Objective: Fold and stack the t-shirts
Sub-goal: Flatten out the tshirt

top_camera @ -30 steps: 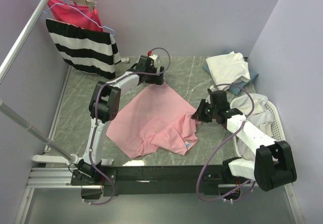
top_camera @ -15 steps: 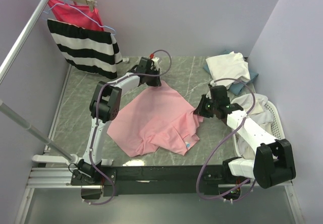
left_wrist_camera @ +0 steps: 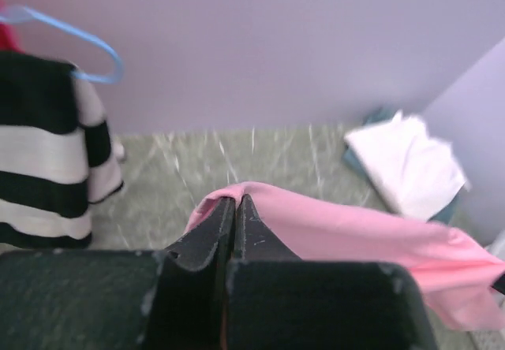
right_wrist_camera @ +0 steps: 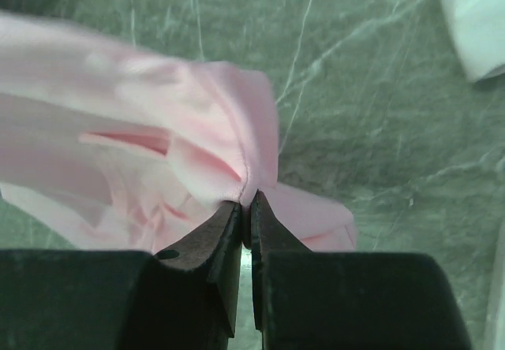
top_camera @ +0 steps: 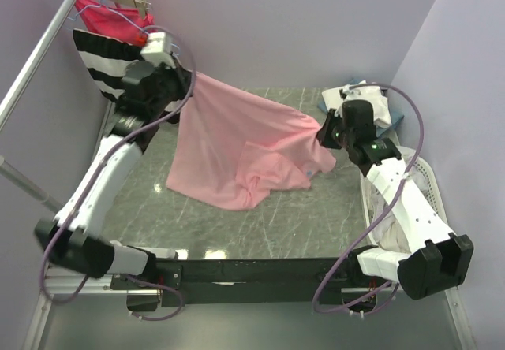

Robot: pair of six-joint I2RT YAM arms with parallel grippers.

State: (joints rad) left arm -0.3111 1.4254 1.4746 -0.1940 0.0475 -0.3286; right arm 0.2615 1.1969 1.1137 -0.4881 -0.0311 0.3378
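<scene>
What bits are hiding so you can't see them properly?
- Top view: the blue shirt is nearly all under the white shirts.
- Top view: what lies in the basket is mostly covered by the right arm.
- Right wrist view: the pink shirt is blurred and runs off the left edge.

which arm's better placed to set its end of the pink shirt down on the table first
Right, probably: the right gripper grips the pink t-shirt lower, nearer the table, while the left gripper holds its end high beside the striped garment.
</scene>
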